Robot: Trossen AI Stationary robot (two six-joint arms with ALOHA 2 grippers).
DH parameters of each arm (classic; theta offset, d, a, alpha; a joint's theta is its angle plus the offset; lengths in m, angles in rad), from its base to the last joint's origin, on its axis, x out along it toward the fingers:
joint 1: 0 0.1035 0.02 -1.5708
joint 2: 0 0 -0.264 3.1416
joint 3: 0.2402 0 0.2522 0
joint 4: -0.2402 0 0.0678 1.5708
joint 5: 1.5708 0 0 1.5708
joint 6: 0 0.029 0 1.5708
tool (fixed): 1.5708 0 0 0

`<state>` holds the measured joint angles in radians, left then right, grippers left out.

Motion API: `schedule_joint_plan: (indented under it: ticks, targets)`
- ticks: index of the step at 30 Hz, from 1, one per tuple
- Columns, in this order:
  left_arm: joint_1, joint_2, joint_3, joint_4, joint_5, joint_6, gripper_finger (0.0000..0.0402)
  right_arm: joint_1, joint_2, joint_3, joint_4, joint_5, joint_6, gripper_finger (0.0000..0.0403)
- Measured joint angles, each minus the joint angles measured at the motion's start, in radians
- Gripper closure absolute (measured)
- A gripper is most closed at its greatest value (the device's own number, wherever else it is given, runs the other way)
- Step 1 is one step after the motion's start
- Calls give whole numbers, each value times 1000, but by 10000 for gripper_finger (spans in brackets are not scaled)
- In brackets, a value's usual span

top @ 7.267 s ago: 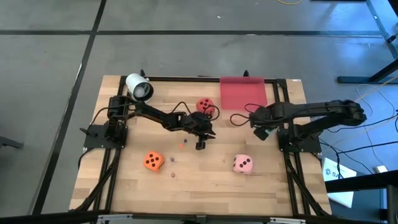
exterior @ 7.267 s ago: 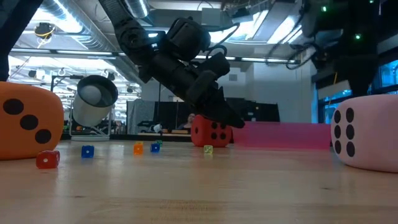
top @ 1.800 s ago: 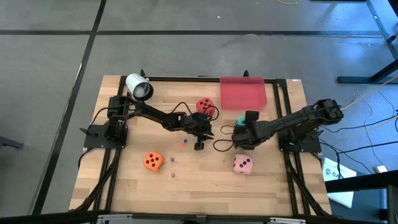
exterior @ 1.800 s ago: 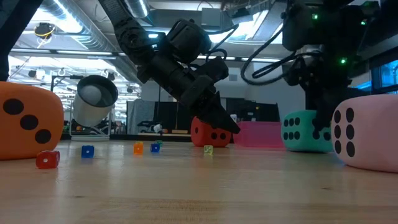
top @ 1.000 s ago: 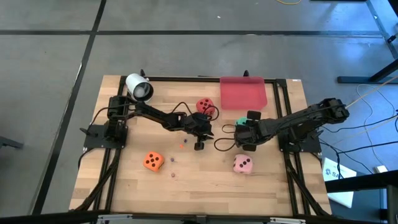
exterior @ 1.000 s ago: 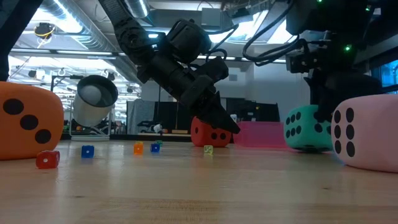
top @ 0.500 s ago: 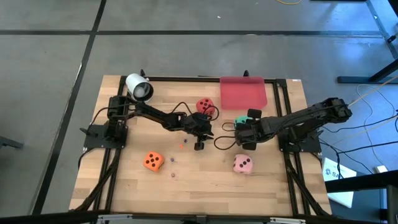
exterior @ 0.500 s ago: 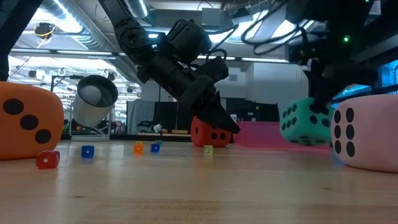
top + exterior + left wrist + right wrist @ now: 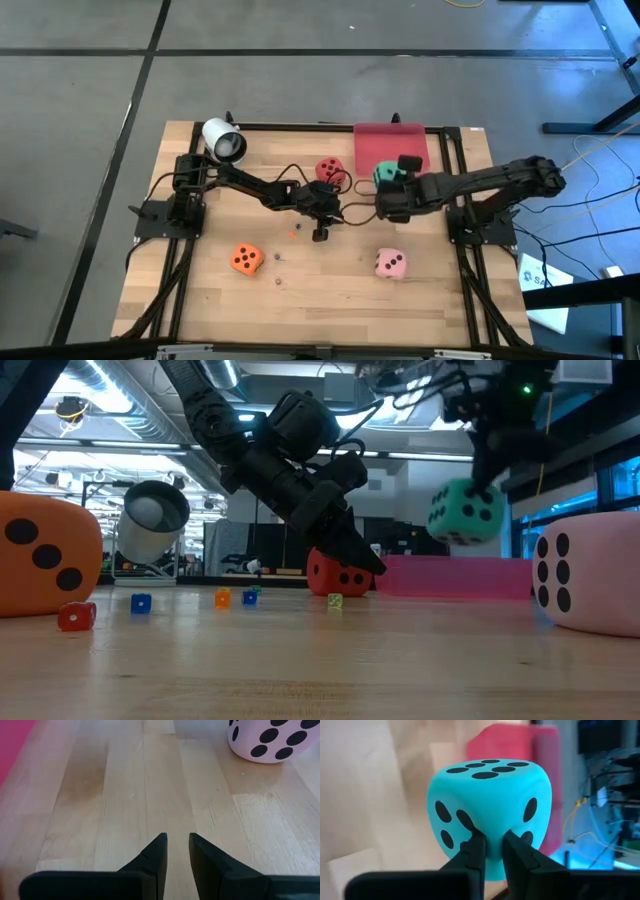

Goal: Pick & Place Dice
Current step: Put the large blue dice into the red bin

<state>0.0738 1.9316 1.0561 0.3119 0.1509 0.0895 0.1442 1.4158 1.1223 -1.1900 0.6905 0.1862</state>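
Just short of the red tray [image 9: 391, 147], the right gripper [image 9: 487, 851] is pinching the green die [image 9: 461, 514] aloft, tray lying straight ahead; the left gripper [image 9: 177, 851], fingers narrowly parted and empty, is waiting beside the red die [image 9: 329, 169].

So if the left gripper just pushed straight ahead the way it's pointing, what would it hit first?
Probably nothing close: bare table lies ahead of the left gripper. The pink die sits off to one side of that line, though depth is hard to judge.
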Motion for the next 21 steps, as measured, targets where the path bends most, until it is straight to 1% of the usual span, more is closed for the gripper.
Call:
schedule_joint_plan:
  ticks: [2,5,9,14,17,21]
  targets:
    - [0,0,0,0,0,0,327,-26,0,32,0,25,-41,391]
    - [0,-9,0,-3,16,0,327,-80,0,62,4,53,-106,397]
    - [0,-54,0,-9,69,1,327,-165,0,69,37,61,-180,399]
    - [-1,-127,0,-88,87,4,327,-285,0,69,154,45,-333,400]
    - [-1,-172,0,-157,91,4,327,-345,4,69,227,-1,-414,400]
    - [-1,-223,0,-233,123,4,327,-404,35,69,302,-29,-491,403]
